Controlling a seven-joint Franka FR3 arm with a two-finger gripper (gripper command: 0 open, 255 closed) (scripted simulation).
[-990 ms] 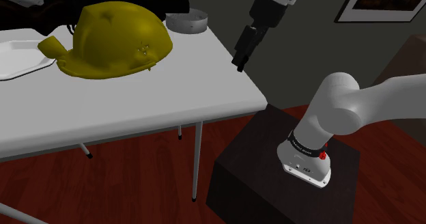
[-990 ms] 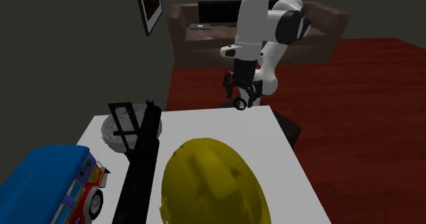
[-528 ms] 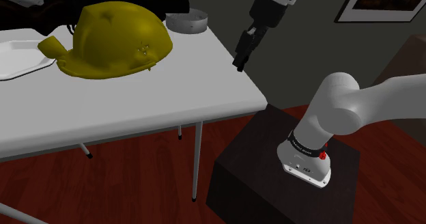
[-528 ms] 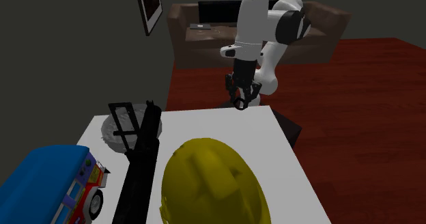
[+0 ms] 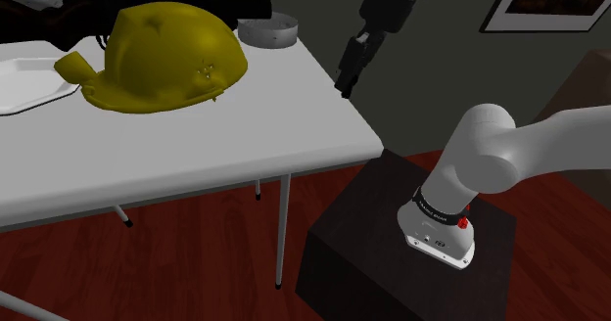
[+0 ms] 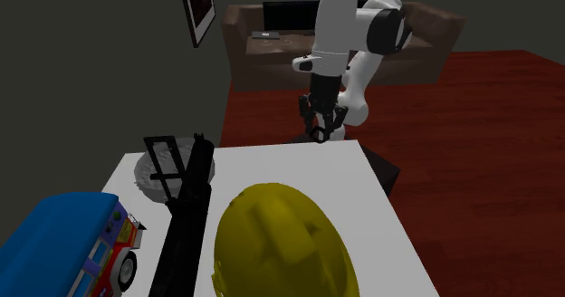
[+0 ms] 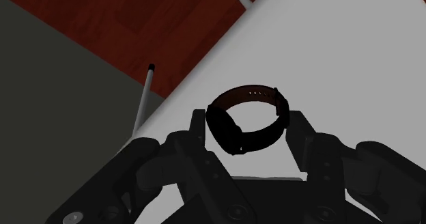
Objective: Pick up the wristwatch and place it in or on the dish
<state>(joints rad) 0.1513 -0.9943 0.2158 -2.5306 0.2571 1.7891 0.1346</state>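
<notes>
Your gripper [image 7: 247, 135] is clamped on the dark wristwatch [image 7: 227, 128], and its band loops between your two fingers [image 7: 302, 135]. You hold it in the air, with the white table [image 7: 355, 59] beneath the gripper, near its edge. The yellow hard hat [image 5: 162, 55] sits well apart from the gripper.

Arm [image 5: 529, 153]: white, smooth, rounded tube links with fat bends. Black band [image 5: 438, 204] rings the lowest link, with a small red spot [image 5: 463, 211] beside it. White flange [image 5: 436, 239] below, marked with a few tiny dark dots. Dark joint [image 6: 397, 34] between the upper white links. Gripper [image 5: 343, 86]: all black, blocky body, two stubby fingers [image 7: 304, 137], round screw recesses [image 7: 235, 209] in its face.
</notes>
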